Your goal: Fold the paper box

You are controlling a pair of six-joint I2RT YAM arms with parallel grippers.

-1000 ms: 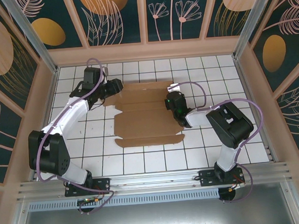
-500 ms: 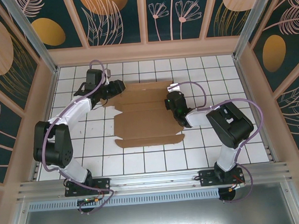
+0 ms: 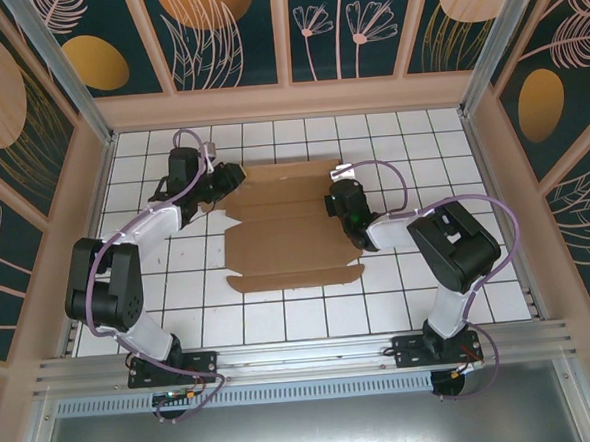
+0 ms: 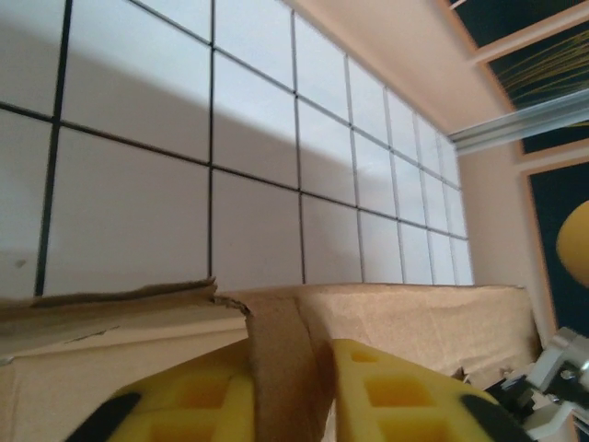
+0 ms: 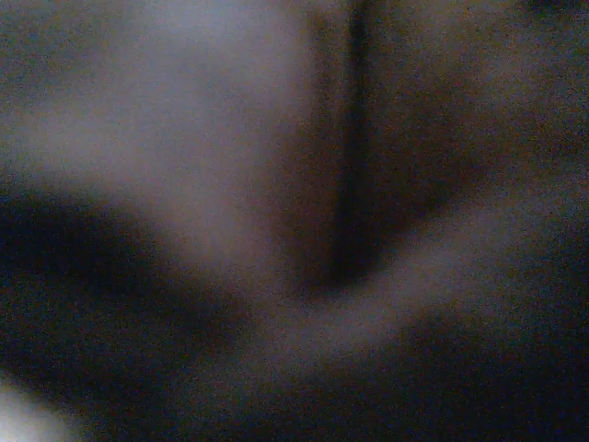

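The paper box [image 3: 291,243] lies as a flat brown die-cut sheet in the middle of the white tiled table. My left gripper [image 3: 229,176] is at the sheet's far left corner. In the left wrist view its yellow fingers [image 4: 198,398] are shut on a raised cardboard flap [image 4: 281,341], which stands upright between them; more of the sheet [image 4: 423,318] stretches to the right. My right gripper [image 3: 342,200] is tilted, at the sheet's right edge, shut. The right wrist view is dark and blurred, very close to a surface.
Wooden walls [image 3: 288,99] enclose the tiled table [image 3: 177,263] at the back and on both sides. An aluminium rail [image 3: 303,359] runs along the near edge by the arm bases. Bare tiles surround the sheet in front and behind.
My left gripper has shifted slightly toward the sheet's far corner and its jaws have closed on the flap. The left arm's elbow has drawn in. The right arm has not moved.
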